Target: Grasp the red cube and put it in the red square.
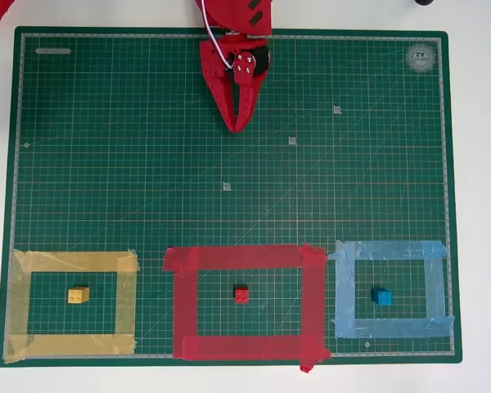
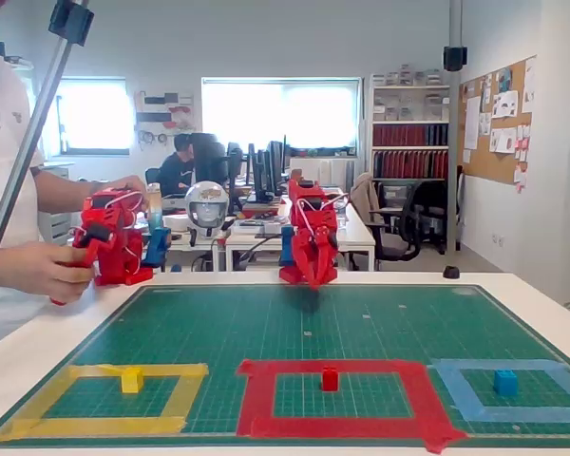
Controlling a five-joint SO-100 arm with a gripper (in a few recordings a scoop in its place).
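Note:
The tiny red cube (image 1: 242, 295) (image 2: 330, 379) rests on the green mat inside the red square (image 1: 184, 299) (image 2: 256, 397), a wide red tape frame at the mat's near-middle edge. My red gripper (image 1: 239, 127) (image 2: 315, 281) hangs at the far end of the mat, well away from the cube, fingers pointing toward the frames. Its fingertips meet with nothing between them, so it is shut and holds nothing.
A yellow cube (image 1: 78, 295) (image 2: 131, 379) lies inside a yellow tape frame (image 1: 126, 299), and a blue cube (image 1: 382, 297) (image 2: 505, 382) inside a light blue tape frame (image 1: 344, 299). The green cutting mat (image 1: 106, 164) covers a white table. A person stands at the left in the fixed view.

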